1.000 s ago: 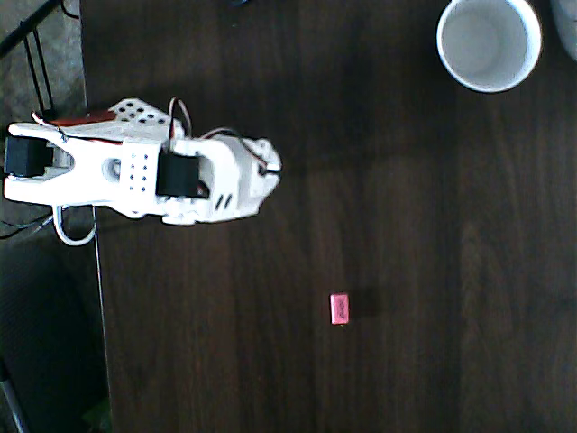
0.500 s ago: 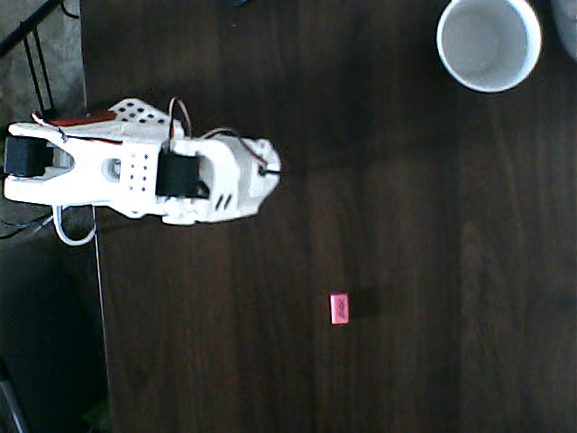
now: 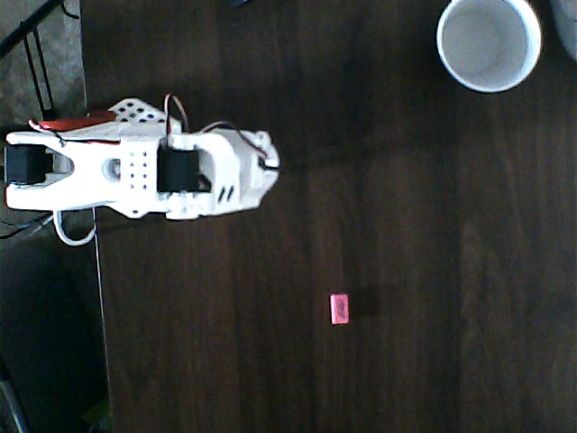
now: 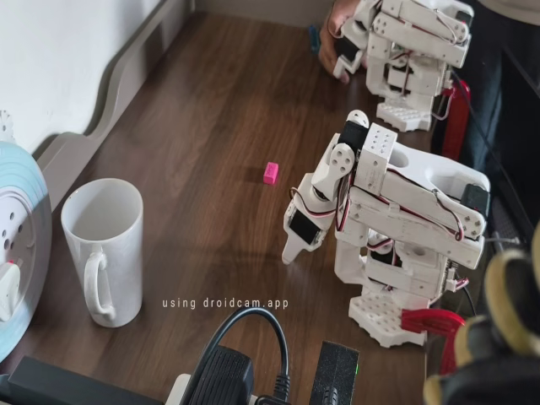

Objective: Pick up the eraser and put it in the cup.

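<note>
Jaws on the gripper (image 4: 291,250) look pressed together with nothing between them in the fixed view, the tip pointing down just above the table (image 4: 211,126); from overhead the gripper (image 3: 263,162) is bunched under the folded arm and the closure is harder to read.

Nothing of the task is done yet, as far as these pictures show. Out on bare wood lies the eraser (image 3: 340,308), toward the bottom edge of the table in the overhead view, well apart from the gripper and untouched. In the fixed view the eraser (image 4: 271,173) sits near the middle of the table, beyond the arm's tip. Upright and empty, the cup (image 3: 489,43) stands at the top right corner in the overhead view; in the fixed view the cup (image 4: 103,249) is near the front left, handle toward the camera, well apart from both eraser and gripper.

By my reading, every step is still ahead: open, reach to the eraser, grip it, carry it across to the cup, and let go over the mouth.

As for writing, a watermark across the fixed view reads "using droidcam.app". A dark mark shows on the eraser's face, but it is too small to read. No brand is legible on the cup or the arm.
</note>
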Robot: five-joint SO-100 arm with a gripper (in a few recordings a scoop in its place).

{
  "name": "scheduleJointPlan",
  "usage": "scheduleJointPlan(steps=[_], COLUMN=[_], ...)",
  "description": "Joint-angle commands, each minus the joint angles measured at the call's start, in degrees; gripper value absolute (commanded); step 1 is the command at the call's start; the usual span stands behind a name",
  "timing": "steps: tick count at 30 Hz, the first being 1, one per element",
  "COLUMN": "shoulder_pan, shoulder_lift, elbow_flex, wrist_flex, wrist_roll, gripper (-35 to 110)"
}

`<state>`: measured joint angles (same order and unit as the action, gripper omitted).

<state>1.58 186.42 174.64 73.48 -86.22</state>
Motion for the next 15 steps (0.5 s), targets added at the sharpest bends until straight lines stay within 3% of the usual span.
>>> scheduleJointPlan(steps=[1,4,7,15], shoulder_pan=[1.2,6.2,9.1,11.3], shoulder_lift=[1.1,1.4,1.8,-7.0], elbow_flex=[0.6,0.2,-2.8,-17.8], wrist_flex=[3.2,1.4,-6.9,-2.9], wrist_roll=[-8.2,-14.2,-3.3,7.2], gripper=[0,0,0,0])
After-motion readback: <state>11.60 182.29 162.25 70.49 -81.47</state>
